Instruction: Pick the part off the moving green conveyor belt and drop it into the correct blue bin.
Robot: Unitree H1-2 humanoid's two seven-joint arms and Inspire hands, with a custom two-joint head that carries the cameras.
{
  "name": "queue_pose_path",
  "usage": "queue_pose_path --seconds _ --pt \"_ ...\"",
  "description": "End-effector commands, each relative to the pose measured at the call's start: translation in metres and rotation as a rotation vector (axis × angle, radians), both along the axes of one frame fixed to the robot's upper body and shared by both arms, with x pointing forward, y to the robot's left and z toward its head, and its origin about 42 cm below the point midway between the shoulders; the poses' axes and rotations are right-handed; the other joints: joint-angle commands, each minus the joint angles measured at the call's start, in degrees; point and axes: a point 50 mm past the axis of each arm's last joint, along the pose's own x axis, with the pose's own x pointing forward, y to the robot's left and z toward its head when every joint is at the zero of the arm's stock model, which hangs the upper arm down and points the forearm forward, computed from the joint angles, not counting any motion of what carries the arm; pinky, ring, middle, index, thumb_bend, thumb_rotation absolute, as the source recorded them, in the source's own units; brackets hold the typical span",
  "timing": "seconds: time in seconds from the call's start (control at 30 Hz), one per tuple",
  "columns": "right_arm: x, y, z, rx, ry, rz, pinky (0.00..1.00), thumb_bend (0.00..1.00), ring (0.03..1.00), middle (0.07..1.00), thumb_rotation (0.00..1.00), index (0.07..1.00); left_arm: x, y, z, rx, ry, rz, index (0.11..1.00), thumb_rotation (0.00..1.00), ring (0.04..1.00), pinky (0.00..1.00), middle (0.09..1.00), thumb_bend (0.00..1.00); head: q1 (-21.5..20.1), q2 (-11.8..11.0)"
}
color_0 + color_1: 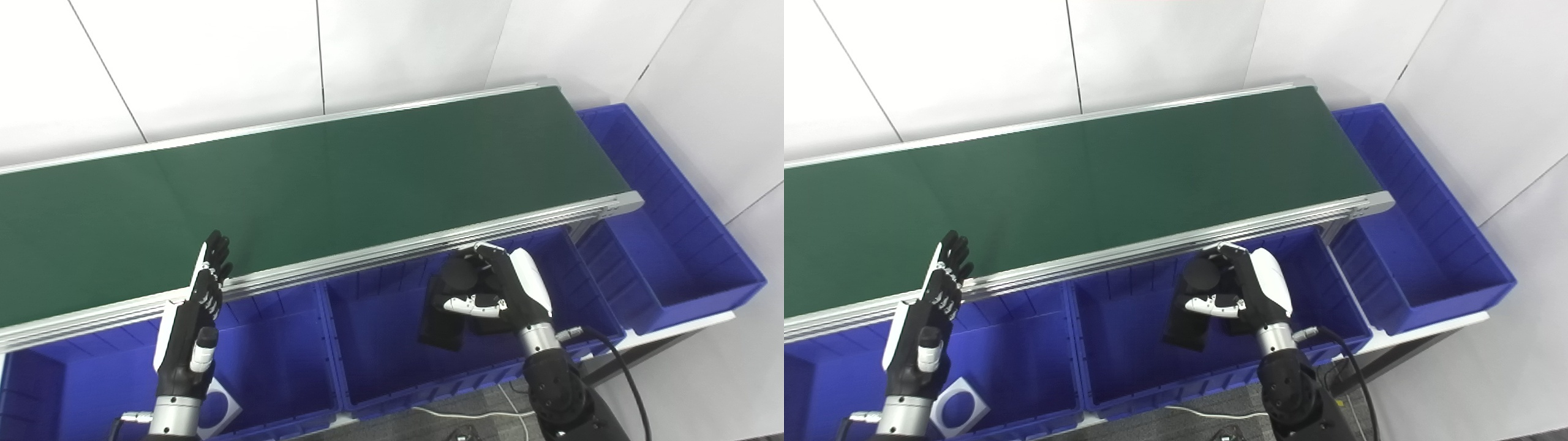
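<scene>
The black part [1203, 278], round at its top, sits in the right hand [1240, 291], curled fingers [1231, 257] over it and the thumb [1209, 303] beneath, above the middle blue bin [1127, 380]. The left hand [196, 312] stands upright with fingers straight and empty, at the green conveyor belt's [337, 177] near rail.
</scene>
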Motion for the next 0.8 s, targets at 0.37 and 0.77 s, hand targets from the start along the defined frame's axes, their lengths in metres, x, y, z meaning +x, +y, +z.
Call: queue_pose_path --seconds 0.37,0.77 --pt "0.005 0.002 0.016 0.017 -0.103 0.022 0.64 1.0 0.763 0.822 0.26 0.831 0.003 0.0 0.01 0.0 -0.069 0.003 1.0 1.0 0.998 0.97 0.985 0.96 0.7 0.1" --pt "0.001 0.026 0.019 0.271 -0.319 0.149 0.73 0.87 0.773 0.781 0.49 0.778 -0.001 -0.002 -0.003 0.023 -0.018 -0.018 1.0 0.99 0.989 0.95 0.98 0.97 19.7 1.0"
